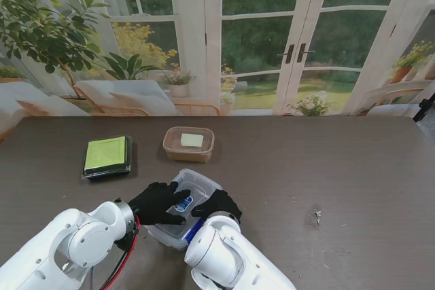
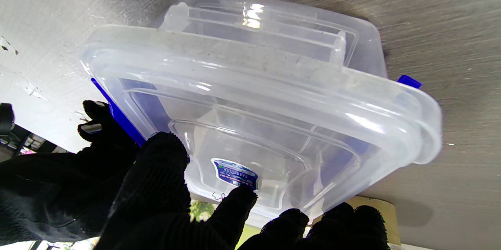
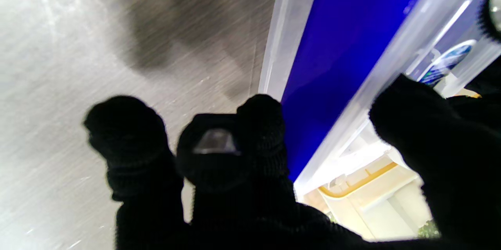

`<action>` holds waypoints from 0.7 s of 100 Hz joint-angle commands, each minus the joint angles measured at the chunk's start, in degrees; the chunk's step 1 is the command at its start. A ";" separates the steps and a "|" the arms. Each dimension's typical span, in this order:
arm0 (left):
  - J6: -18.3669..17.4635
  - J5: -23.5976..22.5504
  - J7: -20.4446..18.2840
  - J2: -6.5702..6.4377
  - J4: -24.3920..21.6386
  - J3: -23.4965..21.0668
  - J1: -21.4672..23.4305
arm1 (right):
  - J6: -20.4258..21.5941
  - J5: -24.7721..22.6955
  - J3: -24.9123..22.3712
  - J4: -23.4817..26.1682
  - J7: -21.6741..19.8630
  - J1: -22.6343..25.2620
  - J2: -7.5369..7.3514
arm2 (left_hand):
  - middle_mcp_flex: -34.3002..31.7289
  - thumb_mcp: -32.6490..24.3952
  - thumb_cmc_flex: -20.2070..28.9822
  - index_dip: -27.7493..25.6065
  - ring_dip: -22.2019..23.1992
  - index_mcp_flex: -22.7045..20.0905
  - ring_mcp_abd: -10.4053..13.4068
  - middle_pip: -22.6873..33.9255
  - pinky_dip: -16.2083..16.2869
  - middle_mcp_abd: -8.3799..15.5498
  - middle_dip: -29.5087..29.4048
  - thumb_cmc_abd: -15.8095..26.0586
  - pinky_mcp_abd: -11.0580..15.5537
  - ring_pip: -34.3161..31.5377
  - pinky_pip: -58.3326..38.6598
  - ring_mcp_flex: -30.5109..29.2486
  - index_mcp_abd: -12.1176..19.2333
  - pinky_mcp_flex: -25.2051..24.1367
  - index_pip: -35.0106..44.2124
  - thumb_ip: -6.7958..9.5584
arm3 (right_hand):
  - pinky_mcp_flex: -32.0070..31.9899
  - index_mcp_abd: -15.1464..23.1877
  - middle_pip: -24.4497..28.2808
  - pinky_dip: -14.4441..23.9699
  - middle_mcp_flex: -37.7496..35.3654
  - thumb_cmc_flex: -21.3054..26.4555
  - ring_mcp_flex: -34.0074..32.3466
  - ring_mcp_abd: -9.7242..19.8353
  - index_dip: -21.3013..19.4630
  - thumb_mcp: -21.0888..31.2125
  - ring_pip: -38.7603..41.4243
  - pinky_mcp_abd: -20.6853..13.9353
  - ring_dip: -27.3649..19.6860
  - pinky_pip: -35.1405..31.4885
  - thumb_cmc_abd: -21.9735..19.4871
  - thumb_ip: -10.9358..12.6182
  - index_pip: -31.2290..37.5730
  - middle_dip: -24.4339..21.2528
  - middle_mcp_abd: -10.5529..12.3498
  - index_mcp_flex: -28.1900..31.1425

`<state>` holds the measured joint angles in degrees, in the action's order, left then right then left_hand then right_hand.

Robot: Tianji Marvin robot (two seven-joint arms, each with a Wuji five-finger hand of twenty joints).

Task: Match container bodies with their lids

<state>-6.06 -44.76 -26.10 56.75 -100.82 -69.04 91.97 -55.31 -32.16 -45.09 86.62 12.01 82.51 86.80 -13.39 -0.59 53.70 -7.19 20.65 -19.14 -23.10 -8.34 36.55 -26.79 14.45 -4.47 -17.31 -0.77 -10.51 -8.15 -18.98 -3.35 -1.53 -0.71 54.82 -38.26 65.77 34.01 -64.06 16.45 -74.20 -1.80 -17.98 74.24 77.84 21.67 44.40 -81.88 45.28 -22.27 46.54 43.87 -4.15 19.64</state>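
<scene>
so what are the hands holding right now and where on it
Both are on the clear lid over the clear container: left hand open across its top, right hand holding its right edge.

Dark wooden table (image 1: 353, 168), glass doors (image 1: 292, 39), leafy potted plant (image 1: 47, 28), patio chairs (image 1: 129, 96)

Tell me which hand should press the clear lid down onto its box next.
Left. The left hand already lies flat across the clear lid; the right hand grips only the blue-clipped edge, likely steadying the box.
</scene>
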 commanded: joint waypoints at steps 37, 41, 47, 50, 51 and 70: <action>0.27 0.02 -2.90 0.12 1.64 1.18 1.42 | -2.76 4.28 2.96 0.66 -3.92 -0.06 -4.04 | -6.55 1.23 -1.24 -0.94 0.62 -1.97 3.61 11.13 0.98 6.99 3.49 3.43 3.09 -2.96 1.06 -1.20 1.55 -0.02 2.26 0.93 | -4.03 24.47 0.46 4.18 5.84 -3.26 -0.95 -4.14 1.77 -0.36 -1.09 3.78 -2.01 -2.39 -14.64 17.41 0.59 3.85 -0.91 -1.47; 0.24 0.00 -2.96 0.11 1.64 1.19 1.37 | -2.75 5.47 4.07 1.04 -3.24 -0.87 -5.29 | -6.59 1.21 -1.17 -0.93 0.62 -1.92 3.61 11.15 0.98 6.97 3.50 3.41 3.11 -2.96 1.07 -1.19 1.49 -0.02 2.24 0.94 | -5.48 24.94 0.25 4.37 7.45 -5.17 -0.93 -4.25 1.90 -2.35 -1.97 3.36 -2.64 -2.96 -14.65 17.25 0.37 3.84 -0.88 -2.19; 0.10 -0.10 -3.04 0.09 1.65 1.17 1.31 | -2.73 6.53 5.16 1.63 -2.58 -1.77 -6.72 | -6.69 1.22 -1.20 -0.94 0.63 -1.95 3.66 11.17 0.98 6.91 3.51 3.42 3.09 -2.99 1.06 -1.26 1.51 0.00 2.25 0.93 | -7.51 25.39 -0.26 4.51 9.67 -6.58 -0.83 -5.48 2.13 -4.56 -3.40 3.42 -3.60 -3.44 -14.92 17.30 0.04 3.55 -1.39 -2.89; 0.04 -0.16 -3.07 0.09 1.64 1.16 1.29 | -2.73 6.17 5.31 1.95 -3.01 -2.03 -7.21 | -6.70 1.23 -1.21 -0.93 0.62 -1.89 3.67 11.16 0.98 6.89 3.51 3.41 3.07 -2.97 1.06 -1.24 1.49 0.01 2.23 0.93 | -8.67 25.70 -0.36 4.62 11.01 -7.08 -0.84 -5.72 2.28 -5.67 -4.40 3.23 -4.21 -3.62 -15.26 17.33 -0.20 3.49 -1.46 -3.41; 0.02 -0.17 -3.07 0.08 1.65 1.15 1.28 | -2.73 5.92 5.31 2.06 -3.28 -2.09 -7.36 | -6.71 1.23 -1.21 -0.94 0.62 -1.95 3.70 11.17 0.98 6.94 3.51 3.41 3.07 -2.98 1.06 -1.26 1.52 0.01 2.25 0.93 | -8.88 25.80 -0.42 4.64 11.36 -7.21 -0.81 -5.72 2.31 -5.91 -4.61 3.16 -4.34 -3.66 -15.35 17.34 -0.26 3.47 -1.46 -3.56; -0.42 -0.50 -3.09 0.06 1.75 1.01 1.14 | -2.72 2.27 6.58 2.96 -6.81 -4.57 -10.40 | -6.81 1.24 -1.22 -0.92 0.62 -1.84 3.52 11.17 0.98 6.95 3.52 3.43 3.06 -2.98 1.05 -1.29 1.61 0.05 2.20 0.91 | -15.57 27.60 -1.74 5.53 20.52 -9.64 4.23 -6.16 3.11 -11.82 -6.62 1.16 -5.37 -3.88 -18.21 17.74 -0.94 2.25 -2.48 -6.37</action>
<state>-6.23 -45.13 -26.71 56.72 -100.91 -68.94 91.72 -55.22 -31.53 -38.99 90.11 4.80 78.53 77.48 -13.38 -0.59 53.70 -6.79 20.36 -19.07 -23.13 -8.35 36.56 -26.62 14.45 -4.47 -17.31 -0.74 -10.50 -8.14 -18.98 -3.36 -2.08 -0.71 54.82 -26.58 64.14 37.53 -47.15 2.73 -71.41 -7.38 -15.39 61.73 70.88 23.66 39.24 -83.20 29.40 -9.57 46.64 46.40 -6.28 15.95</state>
